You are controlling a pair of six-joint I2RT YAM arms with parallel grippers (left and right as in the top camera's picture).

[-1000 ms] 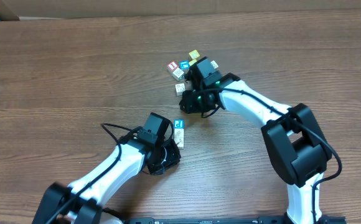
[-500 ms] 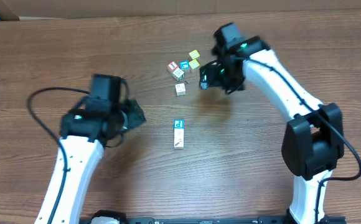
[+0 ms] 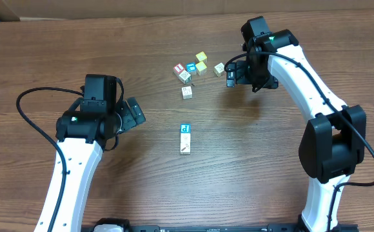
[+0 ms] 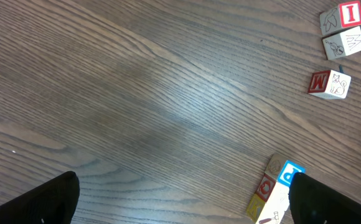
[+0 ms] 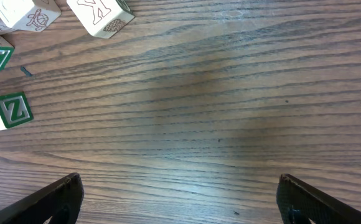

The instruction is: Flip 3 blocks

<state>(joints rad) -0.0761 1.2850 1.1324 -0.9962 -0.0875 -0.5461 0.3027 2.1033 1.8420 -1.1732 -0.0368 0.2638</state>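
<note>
I record both arms pulled back, left gripper (image 4: 180, 205) and right gripper (image 5: 180, 200) now wide open and empty, leaving the blue-P block (image 3: 185, 129) at centre and a pale block (image 3: 219, 68) beside the yellow cubes (image 3: 201, 66) — two flips apparently finished.

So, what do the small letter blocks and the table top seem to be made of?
The letter blocks look like pale, unvarnished wood with printed coloured letters and line drawings: matte cream faces, soft edges. The table top looks like brown wood or wood-look laminate, fairly matte: long grain lines, only faint sheen.
</note>
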